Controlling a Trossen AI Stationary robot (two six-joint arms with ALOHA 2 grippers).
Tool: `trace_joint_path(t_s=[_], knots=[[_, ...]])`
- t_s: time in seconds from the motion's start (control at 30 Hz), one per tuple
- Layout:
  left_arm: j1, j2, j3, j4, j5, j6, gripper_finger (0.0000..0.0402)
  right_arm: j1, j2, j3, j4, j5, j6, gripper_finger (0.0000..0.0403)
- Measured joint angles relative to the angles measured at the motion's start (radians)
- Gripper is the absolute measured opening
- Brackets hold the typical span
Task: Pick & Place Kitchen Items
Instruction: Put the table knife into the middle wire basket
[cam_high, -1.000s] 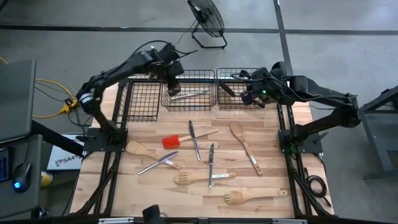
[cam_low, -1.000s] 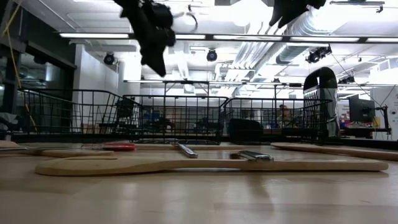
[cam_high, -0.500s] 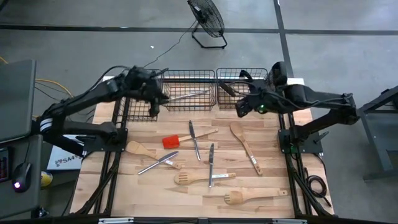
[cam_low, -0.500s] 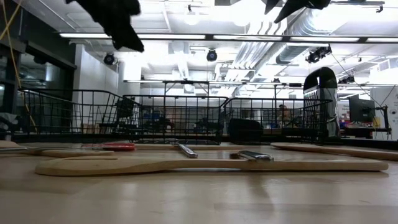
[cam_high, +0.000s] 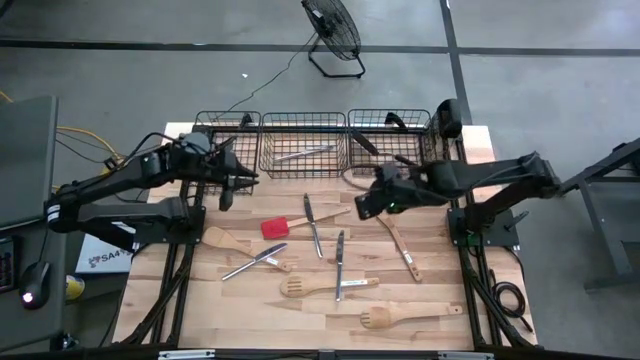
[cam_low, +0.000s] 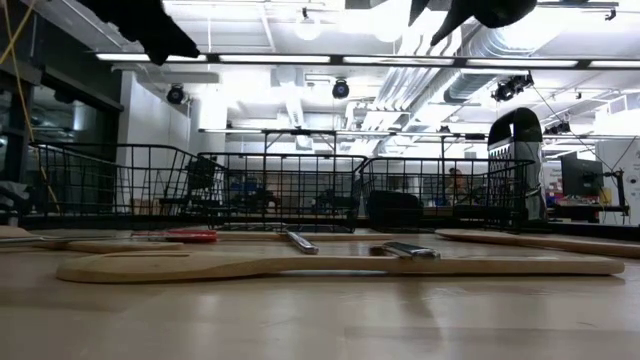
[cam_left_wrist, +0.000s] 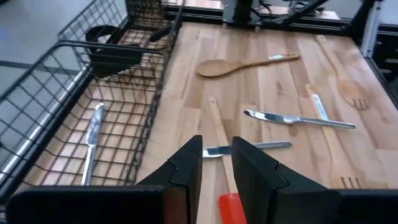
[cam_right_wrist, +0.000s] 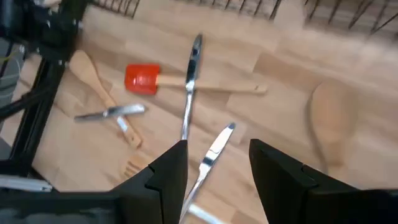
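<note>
The left gripper (cam_high: 224, 196) hangs empty above the desk (cam_high: 440, 290), fingers (cam_left_wrist: 189, 163) a narrow gap apart. The red-headed spatula (cam_high: 275, 226) lies just beyond: light, stiff, best pinched mid-handle. The thin, likely slippery metal knife (cam_high: 313, 226) wants a grip across its flat. The right gripper (cam_high: 366, 206) hovers with fingers (cam_right_wrist: 171, 168) apart over the wooden spoon (cam_high: 392, 232).

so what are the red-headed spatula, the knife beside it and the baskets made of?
Red-headed spatula: matte red head, probably silicone or plastic; pale handle looks like wood.
Knife: shiny silver, looks like metal.
Baskets: thin black wire grid, likely coated metal.
</note>
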Motion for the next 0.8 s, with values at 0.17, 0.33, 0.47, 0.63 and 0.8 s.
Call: trace_joint_path(t_s=[0.17, 0.33, 0.47, 0.63, 0.8], knots=[[-0.037, -0.03, -0.027, -0.001, -0.003, -0.018, 0.0086, 0.051, 0.088, 0.0, 0.039, -0.02, 0.079, 0.0164], [-0.064, -0.032, -0.029, 0.0, -0.014, -0.022, 0.0086, 0.088, 0.201, 0.0, 0.055, -0.087, 0.158, 0.0164], [-0.064, -0.032, -0.029, 0.001, -0.016, -0.022, 0.0086, 0.11, 0.286, 0.0, 0.061, -0.128, 0.227, 0.0164], [-0.064, -0.032, -0.029, 0.001, -0.016, -0.021, 0.0086, 0.136, 0.365, 0.0, 0.074, -0.131, 0.302, 0.0164], [-0.064, -0.032, -0.029, 0.002, -0.016, -0.021, 0.0086, 0.156, 0.429, 0.0, 0.141, -0.128, 0.352, 0.0164]])
